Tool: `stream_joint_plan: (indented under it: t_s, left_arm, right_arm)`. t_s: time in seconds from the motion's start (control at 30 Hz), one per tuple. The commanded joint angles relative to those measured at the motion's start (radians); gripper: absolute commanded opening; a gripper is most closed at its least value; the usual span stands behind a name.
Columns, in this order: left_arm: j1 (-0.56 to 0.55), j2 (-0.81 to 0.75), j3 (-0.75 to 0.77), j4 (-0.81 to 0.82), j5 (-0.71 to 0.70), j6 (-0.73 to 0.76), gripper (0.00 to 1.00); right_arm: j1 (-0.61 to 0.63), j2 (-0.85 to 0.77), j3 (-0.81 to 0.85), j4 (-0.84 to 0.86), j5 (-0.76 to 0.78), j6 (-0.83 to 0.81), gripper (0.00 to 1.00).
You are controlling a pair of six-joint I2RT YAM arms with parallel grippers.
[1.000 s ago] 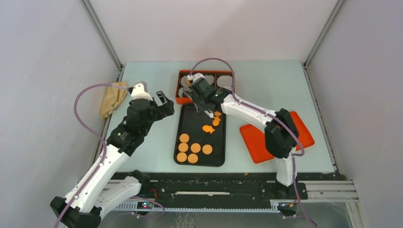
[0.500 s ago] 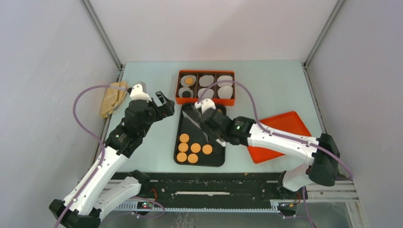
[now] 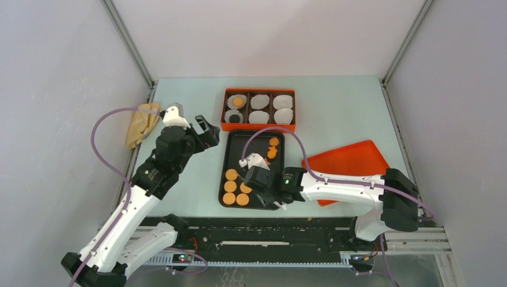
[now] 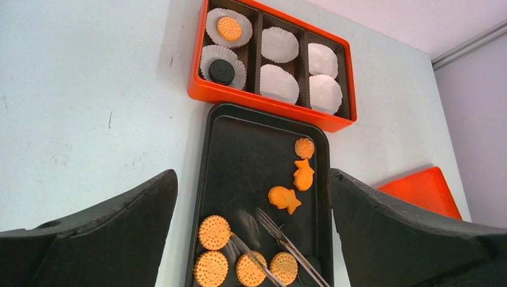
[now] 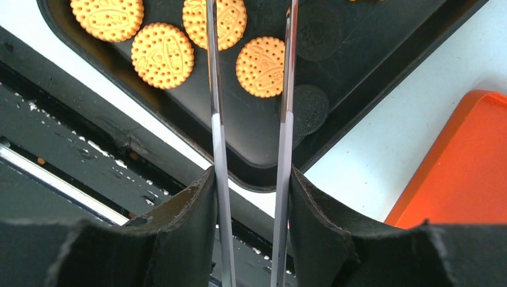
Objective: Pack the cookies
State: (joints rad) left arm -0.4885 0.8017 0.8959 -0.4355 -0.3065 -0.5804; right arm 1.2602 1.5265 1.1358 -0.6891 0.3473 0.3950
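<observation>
Pale table [image 3: 347, 113] carries black tray [image 3: 233, 149], orange box [image 3: 258, 90], orange lid [image 3: 353, 158], tan cloth [image 3: 140, 122].

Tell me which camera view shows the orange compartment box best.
The left wrist view: the orange box is large and sharp there, with all six paper cups visible. The top external view shows it small; the right wrist view does not show it.

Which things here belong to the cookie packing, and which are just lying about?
Job: cookies, black tray, orange box with paper cups, tongs held in the right gripper.
Lying about: tan bag at far left, flat orange tray on the right.
</observation>
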Motion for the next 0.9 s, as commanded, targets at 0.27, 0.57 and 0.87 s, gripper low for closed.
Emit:
stream_joint_plan:
  t_s: [0.27,0.57,0.87]
  left_arm:
    - [0.001,-0.034,-0.024,0.004,0.004,-0.026,1.0]
    - [0.001,-0.037,-0.028,0.001,-0.004,-0.024,1.0]
    - [0.001,-0.042,-0.034,-0.007,-0.015,-0.023,1.0]
  right_arm:
    - [0.044,-0.046,0.017,-0.023,-0.037,0.008,0.52]
    - [-0.006,0.024,0.031,0.082,-0.089,-0.026,0.56]
    - [-0.054,0.057,0.07,0.126,-0.176,-0.048,0.56]
